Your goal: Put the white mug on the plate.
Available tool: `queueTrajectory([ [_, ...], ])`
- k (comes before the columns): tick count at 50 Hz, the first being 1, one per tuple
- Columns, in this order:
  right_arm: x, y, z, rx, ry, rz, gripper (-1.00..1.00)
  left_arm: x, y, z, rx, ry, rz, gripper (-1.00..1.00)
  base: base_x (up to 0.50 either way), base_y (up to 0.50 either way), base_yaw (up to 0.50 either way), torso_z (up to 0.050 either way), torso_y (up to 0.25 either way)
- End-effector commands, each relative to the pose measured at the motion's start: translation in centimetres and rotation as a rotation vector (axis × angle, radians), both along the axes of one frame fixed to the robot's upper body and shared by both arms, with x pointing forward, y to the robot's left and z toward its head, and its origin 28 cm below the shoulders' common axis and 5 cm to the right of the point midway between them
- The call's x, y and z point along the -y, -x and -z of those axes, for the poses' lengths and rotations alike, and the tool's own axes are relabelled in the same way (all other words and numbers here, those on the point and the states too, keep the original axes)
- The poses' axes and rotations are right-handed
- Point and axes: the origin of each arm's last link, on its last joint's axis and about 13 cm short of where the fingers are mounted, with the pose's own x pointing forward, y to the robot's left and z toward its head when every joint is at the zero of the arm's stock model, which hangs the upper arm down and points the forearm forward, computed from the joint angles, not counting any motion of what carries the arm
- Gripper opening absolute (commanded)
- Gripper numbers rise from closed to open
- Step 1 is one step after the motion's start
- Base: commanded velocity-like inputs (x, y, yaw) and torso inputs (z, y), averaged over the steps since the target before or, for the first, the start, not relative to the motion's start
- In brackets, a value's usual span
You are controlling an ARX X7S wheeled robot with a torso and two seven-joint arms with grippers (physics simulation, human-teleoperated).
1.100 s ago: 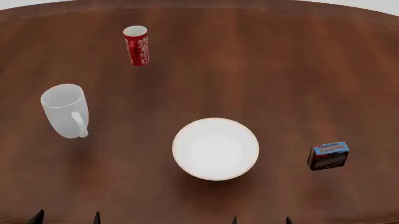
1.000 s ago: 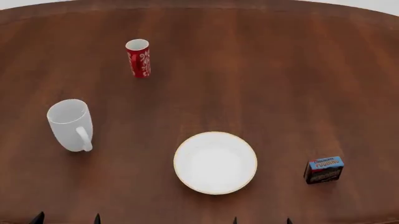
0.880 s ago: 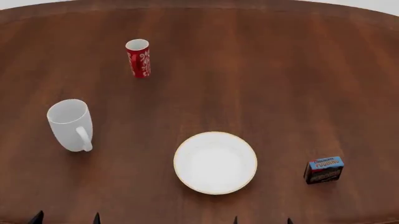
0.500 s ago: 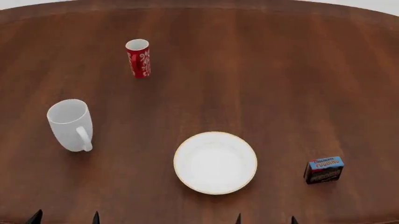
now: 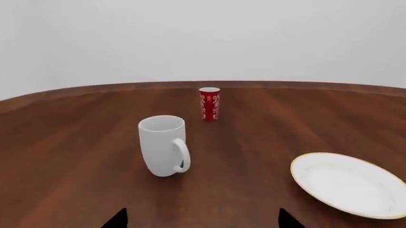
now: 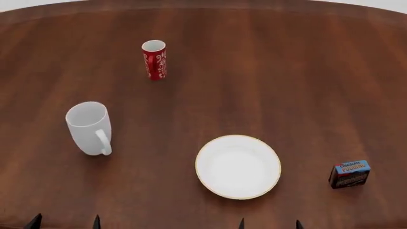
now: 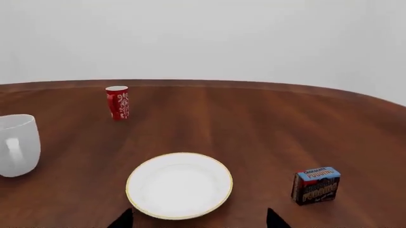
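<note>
The white mug (image 6: 89,129) stands upright on the brown table at the left, its handle turned to the right and partly toward me. To its right and nearer lies the plate (image 6: 238,166), white with a thin gold rim and nothing on it. Only the dark tips of my left gripper (image 6: 64,223) show at the near edge, wide apart and open, well short of the mug. My right gripper (image 6: 270,224) is open too, just in front of the plate. The left wrist view has the mug (image 5: 163,147) ahead and the plate (image 5: 349,183) off to one side. In the right wrist view the plate (image 7: 179,184) lies straight ahead.
A slim red mug (image 6: 154,59) with a white pattern stands farther back, behind the white mug. A small chocolate pudding box (image 6: 349,174) sits to the right of the plate. The round wooden table (image 6: 286,86) extends far behind them.
In the head view all the objects have slid a little to the right together, so the view itself has shifted. The gripper tips stay at the bottom edge, still open.
</note>
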Motion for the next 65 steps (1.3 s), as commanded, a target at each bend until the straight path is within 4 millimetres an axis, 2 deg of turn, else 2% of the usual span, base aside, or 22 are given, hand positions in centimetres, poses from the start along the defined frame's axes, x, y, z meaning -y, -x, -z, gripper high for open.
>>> queueTrajectory([
  [1,-0.05,0.16,0.11,-0.004,-0.007,-0.004,1.00,0.05,0.11,0.00,0.002,-0.002,0.003,1.00,0.00,0.21,0.00,0.000,0.000],
  [65,-0.14,0.35,0.59,-0.022,-0.012,-0.025,1.00,0.35,0.12,0.03,0.001,-0.016,0.019,1.00,0.00,0.21,0.00,0.000,0.000],
])
